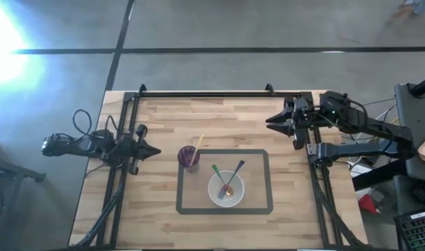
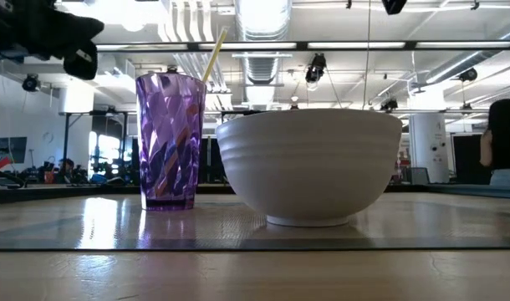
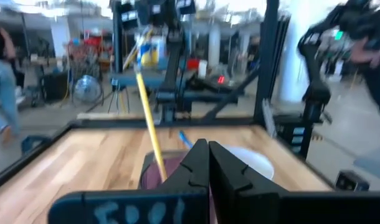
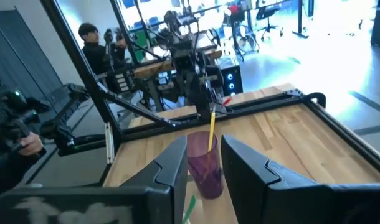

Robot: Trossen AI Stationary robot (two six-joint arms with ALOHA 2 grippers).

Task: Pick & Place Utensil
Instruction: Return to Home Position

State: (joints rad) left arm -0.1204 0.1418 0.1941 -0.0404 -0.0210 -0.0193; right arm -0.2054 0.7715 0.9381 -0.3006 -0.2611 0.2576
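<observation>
At the left side of the worktop (image 1: pixel 157 118), the left tool (image 1: pixel 154 150) hangs well above the wood, its tip pointing toward the middle. Seen from its own wrist camera, the left tool (image 3: pixel 208 148) has its two fingers (image 3: pixel 191 167) pressed together with nothing between them.

Just beside that tip stands the purple cup (image 1: pixel 189 158), upright on the corner of the transparent mat (image 1: pixel 223 209) nearest the left tool, over the mat's dark border. The yellow straw (image 1: pixel 198 144) sits in the cup and leans out, its upper end tilted away to the right. From table height, the yellow straw (image 2: pixel 214 52) shows the same tilt.

Further right, inside the mat's border, is the white bowl (image 1: pixel 211 189), near the cup but not touching it. Two utensils lie in it with their handles over the rim in a V. One is the green spoon (image 1: pixel 217 172). The other is the purple fork (image 1: pixel 236 171), a fork as far as I can tell from above.

Over by the right rail, well apart from the mat, the right tool (image 1: pixel 274 124) points back toward the left. The wrist picture shows the right tool (image 4: pixel 204 142) with its fingers (image 4: pixel 171 163) spread and empty. The purple cup (image 4: pixel 205 173) and the yellow straw (image 4: pixel 212 132) are visible through the gap.
</observation>
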